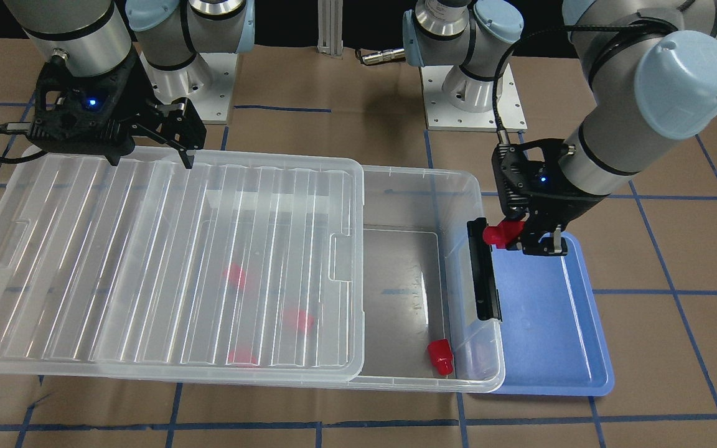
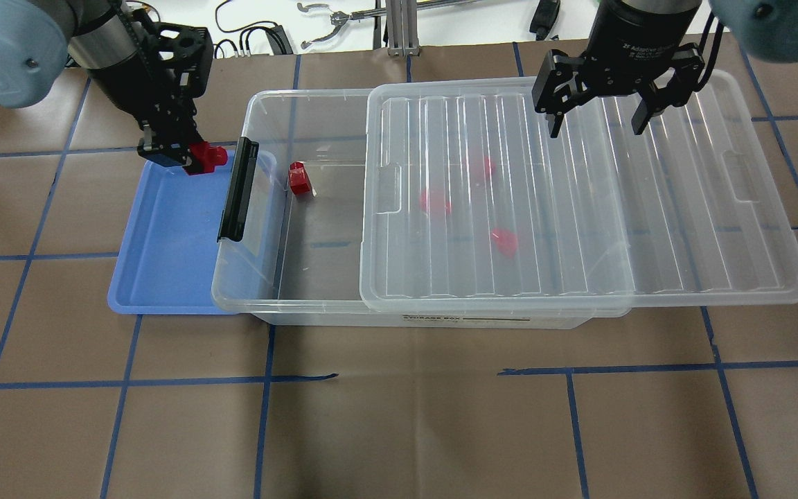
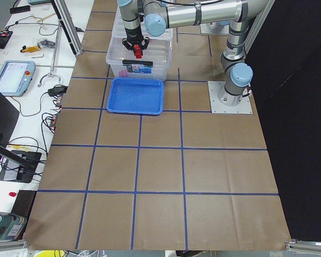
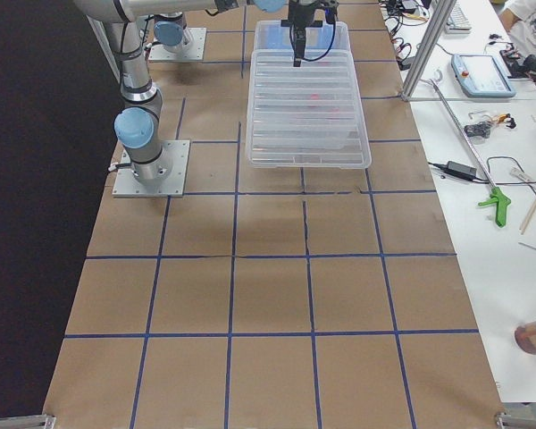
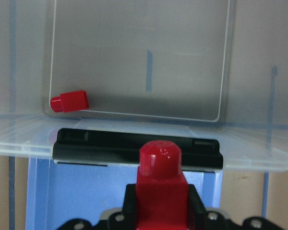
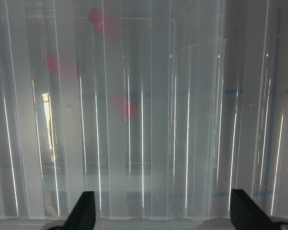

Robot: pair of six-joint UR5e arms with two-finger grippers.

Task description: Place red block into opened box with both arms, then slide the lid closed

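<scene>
My left gripper (image 2: pixel 190 158) is shut on a red block (image 2: pixel 205 156), nub pointing toward the box (image 2: pixel 260 114). It hovers over the blue tray's far edge, just outside the box's black clip bar (image 2: pixel 236 190). In the left wrist view the held block (image 5: pixel 159 177) sits just short of the clip bar (image 5: pixel 134 146). The ribbed lid (image 2: pixel 579 208) covers most of the box and overhangs its right end, leaving the clip end uncovered. My right gripper (image 2: pixel 593 118) is open above the lid's far edge, holding nothing. In the uncovered part lies one red block (image 2: pixel 298 179).
A blue tray (image 2: pixel 163 256) lies against the box's clip end, partly under its rim. Three more red blocks show blurred through the lid (image 2: pixel 433 201). Blue tape lines cross the brown tabletop. Cables and tools lie beyond the far edge.
</scene>
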